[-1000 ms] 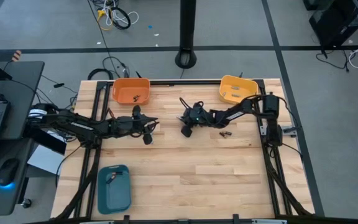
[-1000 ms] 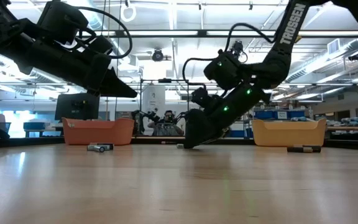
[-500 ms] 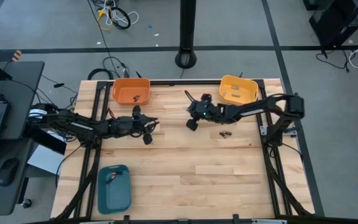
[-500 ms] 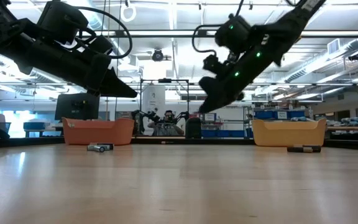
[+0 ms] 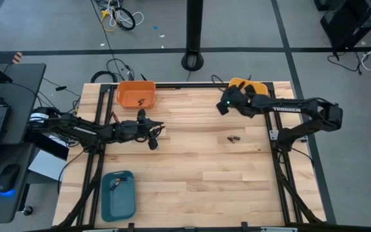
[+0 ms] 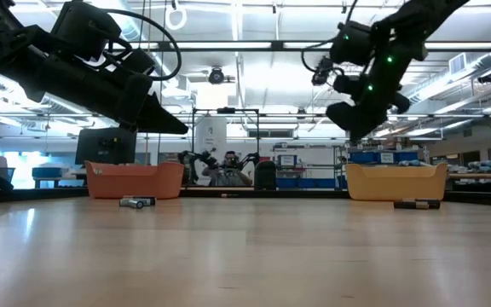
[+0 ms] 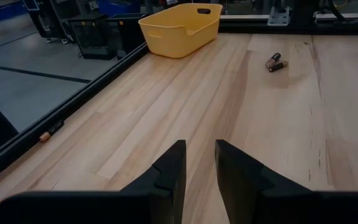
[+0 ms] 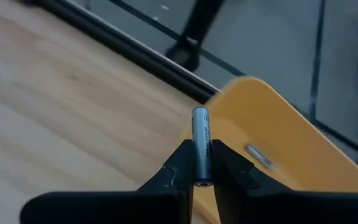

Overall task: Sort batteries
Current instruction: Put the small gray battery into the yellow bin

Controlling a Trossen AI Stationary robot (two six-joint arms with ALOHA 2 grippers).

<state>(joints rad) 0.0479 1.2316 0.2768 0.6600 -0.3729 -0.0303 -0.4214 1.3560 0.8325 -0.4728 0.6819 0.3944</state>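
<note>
My right gripper (image 5: 224, 106) hangs above the table by the near-left corner of the yellow bin (image 5: 247, 92), shut on a slim silvery battery (image 8: 201, 134). In the low view that gripper (image 6: 352, 135) is well above the wood. Two dark batteries (image 5: 232, 138) lie loose on the table right of centre, also seen in the left wrist view (image 7: 276, 62). My left gripper (image 5: 160, 127) waits left of centre, above the table, its fingers (image 7: 173, 171) slightly open with nothing between them. One more battery (image 6: 137, 202) lies on the table before the orange bin (image 6: 135, 180). My right gripper pinches the battery between its two fingers at the part nearer the wrist (image 8: 202, 167). The battery lies along the fingers, and its free end (image 8: 200, 113) sticks out past the fingertips. It is lifted clear, slanting down toward the yellow bin's rim (image 8: 253, 87).
The orange bin (image 5: 136, 94) at the far left holds dark batteries. A teal tray (image 5: 118, 194) with a small item sits at the near left. A battery (image 8: 258, 155) lies in the yellow bin. Another battery (image 7: 51, 130) lies in the frame rail beyond the table's far edge.
My right gripper has risen from the table's middle, where it pointed steeply down, and swung toward the far right corner to the yellow bin, tipping flatter and rolling. It has stayed shut, and the battery has gone with it, clear of the table.
</note>
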